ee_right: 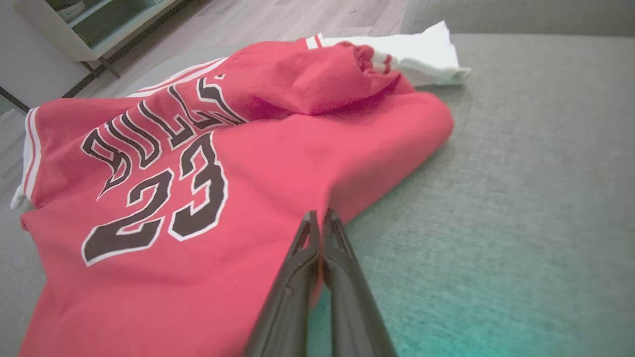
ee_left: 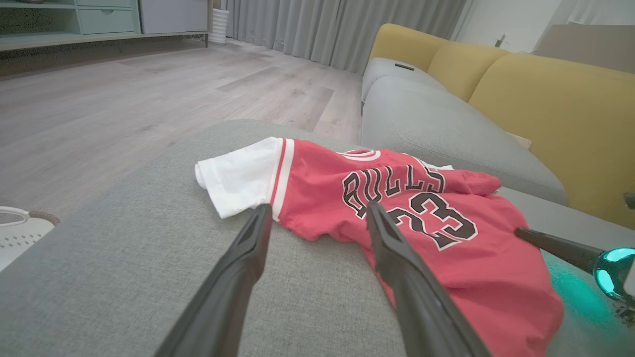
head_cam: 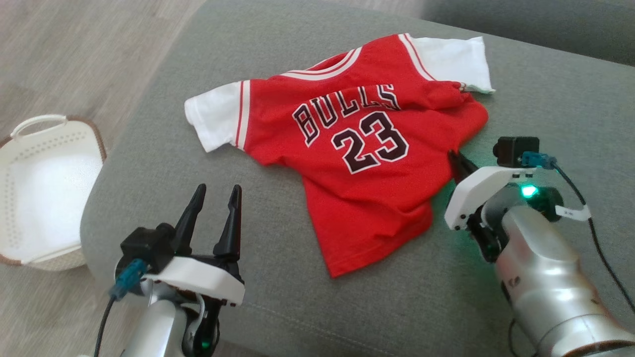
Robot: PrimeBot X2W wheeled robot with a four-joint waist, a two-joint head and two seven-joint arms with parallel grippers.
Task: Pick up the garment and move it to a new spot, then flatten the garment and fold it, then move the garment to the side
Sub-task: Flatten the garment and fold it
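Right gripper (ee_right: 317,214): clenched; both fingers pressed together on the jersey's (ee_right: 198,173) right side edge, with red cloth pinched at the tips.
Right wrist: a green lamp (head_cam: 529,190) was lit; its glow tinted the cushion (head_cam: 163,148) beside the arm.
Left gripper (head_cam: 218,191): released; fingers spread wide with nothing between them. It was positioned over the cushion, near the jersey's left side and apart from the cloth.
Jersey: lay front up on the cushion, hem toward the robot and collar away. Red body, with "BULLS" and "23" in black lettering outlined in white.
Left sleeve (head_cam: 213,119): white, with red and white stripes at the seam; lay flat on the cushion.
Right sleeve (head_cam: 454,59): white, at the far right; a fold of red cloth was bunched just below it.
Hem: lay uneven, its near corner toward the robot.
Cushion: grey woven fabric; it carried the whole jersey.
Basket (head_cam: 59,130): white, perforated, with a brown rim; stood on the floor (head_cam: 74,49) left of the cushion, well apart from the jersey.
Floor: pale wood planks.
Backrest (ee_left: 555,114): yellow, beyond the grey seats in the left wrist view.
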